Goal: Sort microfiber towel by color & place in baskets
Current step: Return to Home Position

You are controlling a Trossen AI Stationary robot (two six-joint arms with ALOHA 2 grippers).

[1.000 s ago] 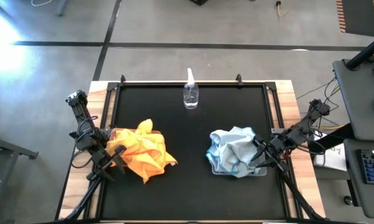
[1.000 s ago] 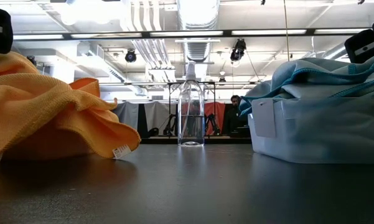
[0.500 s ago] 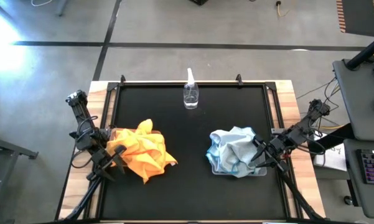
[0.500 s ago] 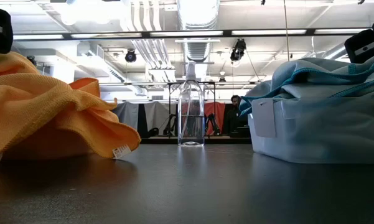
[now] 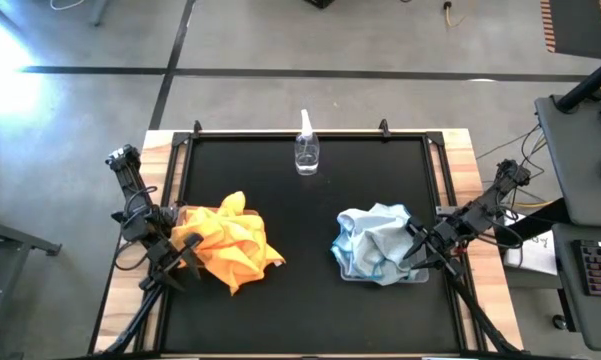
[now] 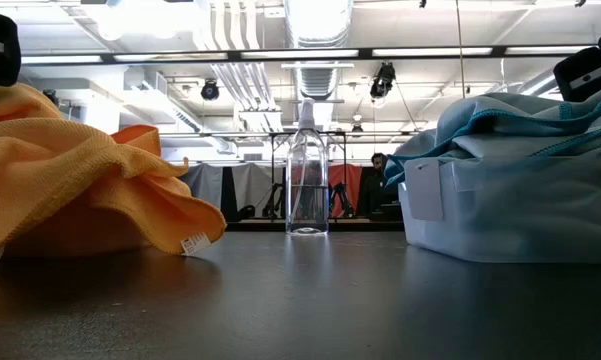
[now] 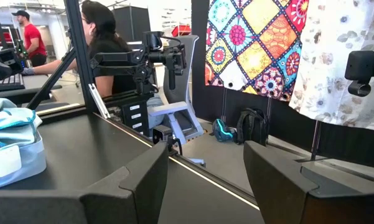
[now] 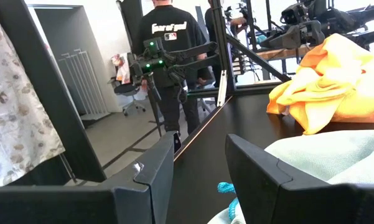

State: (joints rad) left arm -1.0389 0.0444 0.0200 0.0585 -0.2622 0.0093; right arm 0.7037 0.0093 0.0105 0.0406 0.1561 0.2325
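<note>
Resting at left edge of table (image 5: 310,205), left gripper (image 5: 183,254) sat released beside heaped orange towels (image 5: 225,240); right gripper (image 5: 416,250), also released, beside blue towels (image 5: 378,238) filling the clear bin (image 6: 510,215).

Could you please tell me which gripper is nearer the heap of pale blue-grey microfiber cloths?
Right. The right gripper sits beside the blue-grey heap; the left gripper is far off, beside the orange microfiber cloths.

Clear spray bottle (image 5: 306,150) upright at far edge of black table (image 5: 300,300)
</note>
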